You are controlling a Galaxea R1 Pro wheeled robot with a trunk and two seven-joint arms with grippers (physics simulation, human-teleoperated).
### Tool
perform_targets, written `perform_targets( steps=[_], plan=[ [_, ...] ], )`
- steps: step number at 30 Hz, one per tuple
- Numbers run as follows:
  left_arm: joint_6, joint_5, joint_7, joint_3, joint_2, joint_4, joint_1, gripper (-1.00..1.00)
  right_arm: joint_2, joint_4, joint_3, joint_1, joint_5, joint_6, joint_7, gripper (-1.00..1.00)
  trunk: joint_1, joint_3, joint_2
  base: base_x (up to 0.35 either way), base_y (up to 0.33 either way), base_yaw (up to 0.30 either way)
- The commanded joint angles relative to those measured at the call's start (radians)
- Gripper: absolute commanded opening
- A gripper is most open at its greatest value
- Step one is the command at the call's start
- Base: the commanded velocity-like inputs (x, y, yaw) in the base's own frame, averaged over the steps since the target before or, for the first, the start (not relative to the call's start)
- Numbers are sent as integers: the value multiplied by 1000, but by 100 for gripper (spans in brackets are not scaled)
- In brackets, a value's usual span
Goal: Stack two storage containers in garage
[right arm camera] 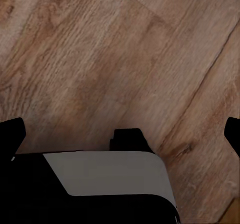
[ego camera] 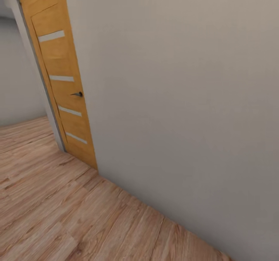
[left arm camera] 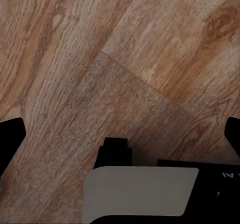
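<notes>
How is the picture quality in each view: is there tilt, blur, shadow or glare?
Head view: the picture is tilted, so the orange-brown wooden door leans; light is soft and even, no glare, the plain grey-white wall is featureless. Left wrist view: the light wood-plank floor is slightly soft, dimly lit. Right wrist view: the same floor, grain a little blurred, no strong shadows.

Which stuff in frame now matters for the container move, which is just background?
Job-related:
- left gripper, fingers spread, nothing between them
- right gripper, same, empty
- orange-brown door with glass slits, probably the way to the garage

Background:
- wood-plank floor
- plain wall
</notes>
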Motion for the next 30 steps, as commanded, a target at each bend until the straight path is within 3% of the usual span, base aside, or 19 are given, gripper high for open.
perform_targets(
  steps=[1, 30],
  plan=[
    [4, 6, 3, -1, -1, 0, -1, 100, 1, 3, 8, -1, -10, -6, -1, 100, 0, -1, 0, 309, 0, 255],
    [4, 6, 3, -1, -1, 0, -1, 100, 1, 3, 8, -1, -10, -8, -1, 100, 0, -1, 0, 293, 0, 269]
  ],
)
